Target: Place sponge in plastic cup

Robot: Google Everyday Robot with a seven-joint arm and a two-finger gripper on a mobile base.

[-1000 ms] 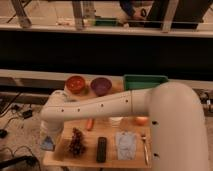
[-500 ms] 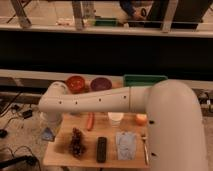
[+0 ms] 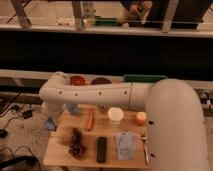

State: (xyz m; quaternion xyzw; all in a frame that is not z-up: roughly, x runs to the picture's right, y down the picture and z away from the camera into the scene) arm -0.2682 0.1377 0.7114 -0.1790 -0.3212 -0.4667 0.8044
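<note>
My gripper [image 3: 50, 123] hangs off the left edge of the wooden table [image 3: 60, 155], below the bend of my white arm [image 3: 95, 95]. It is shut on a small blue-grey block, the sponge [image 3: 49, 125], held in the air beside the table. The light-blue plastic cup [image 3: 73, 108] stands at the table's back left, just right of the gripper and partly hidden under the arm. The sponge is apart from the cup, to its left and slightly lower.
The table holds an orange carrot-like stick [image 3: 90, 120], a white cup [image 3: 115, 115], an orange fruit [image 3: 141, 118], a bunch of dark grapes, a black remote [image 3: 101, 149] and a pale blue cloth [image 3: 125, 145]. Behind are a red bowl [image 3: 77, 80], a purple bowl [image 3: 100, 81] and a green tray [image 3: 145, 78].
The gripper with the sponge has risen beside the table's left edge, and the arm's bend has lifted with it. The things on the table have not moved.
</note>
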